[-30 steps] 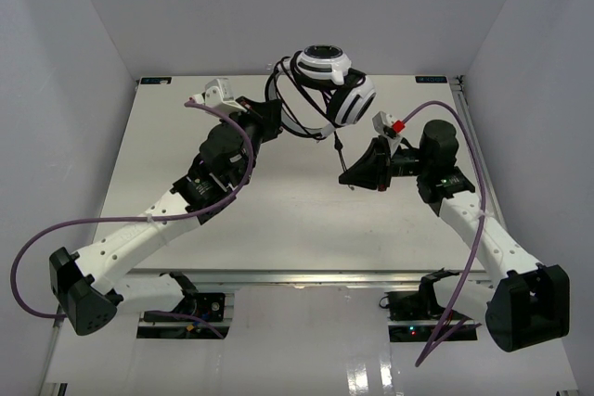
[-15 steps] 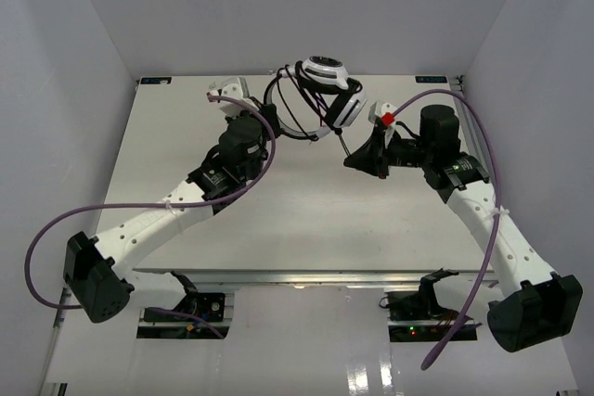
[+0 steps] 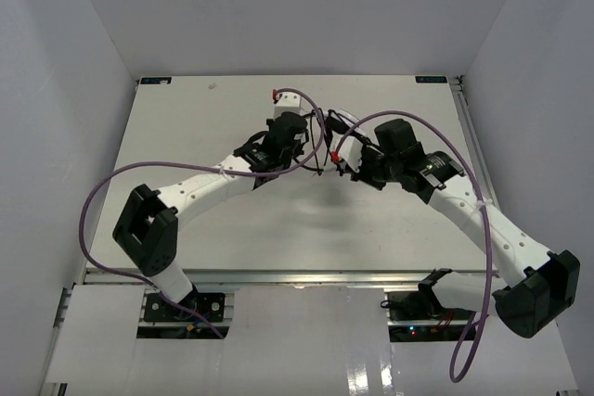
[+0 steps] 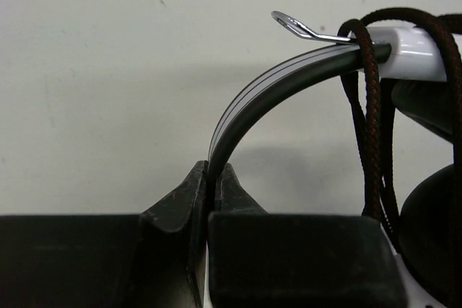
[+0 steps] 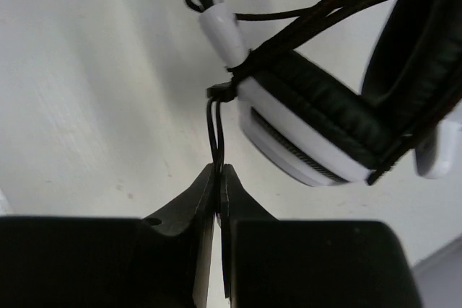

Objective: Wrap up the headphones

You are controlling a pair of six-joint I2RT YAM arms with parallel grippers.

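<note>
Top view: purple cables (image 3: 408,117) arch over headphones (image 5: 310,128); left tool (image 4: 209,178) pinches headband (image 4: 253,99), right tool (image 5: 218,178) pinches cable (image 5: 214,135).

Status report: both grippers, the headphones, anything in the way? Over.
Left gripper shut on headband. Right gripper shut on cable. Headphones held between both arms, cable looped around them. No obstacle seen.

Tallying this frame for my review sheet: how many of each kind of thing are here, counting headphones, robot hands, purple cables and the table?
headphones: 1
robot hands: 2, the left hand shut on the headband, the right hand shut on the thin cable
purple robot cables: 2
table: 1
Total: 6
</note>
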